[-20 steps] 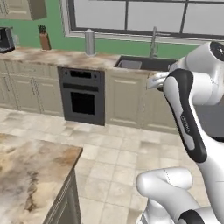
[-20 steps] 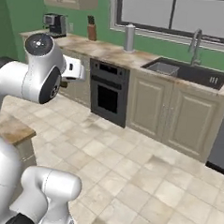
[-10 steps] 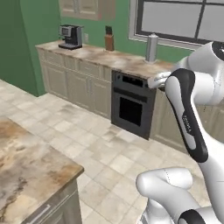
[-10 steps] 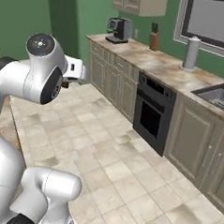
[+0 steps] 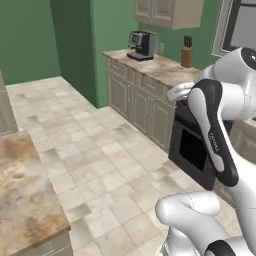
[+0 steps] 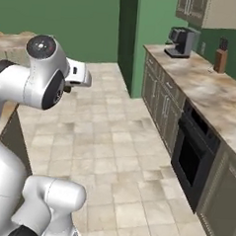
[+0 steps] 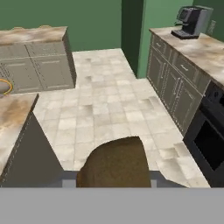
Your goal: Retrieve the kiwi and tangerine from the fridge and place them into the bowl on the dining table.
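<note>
The gripper grips the brown kiwi; carry it steadily to the bowl, far left.

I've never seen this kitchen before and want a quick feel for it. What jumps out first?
A fuzzy brown kiwi bulges up at the bottom middle of the hand view, seemingly held in the gripper. The big white robot arm looms over a pale tiled floor. A black coffee machine sits at the far end of the marbled counter against green walls, with a dark oven set beneath it.
</note>
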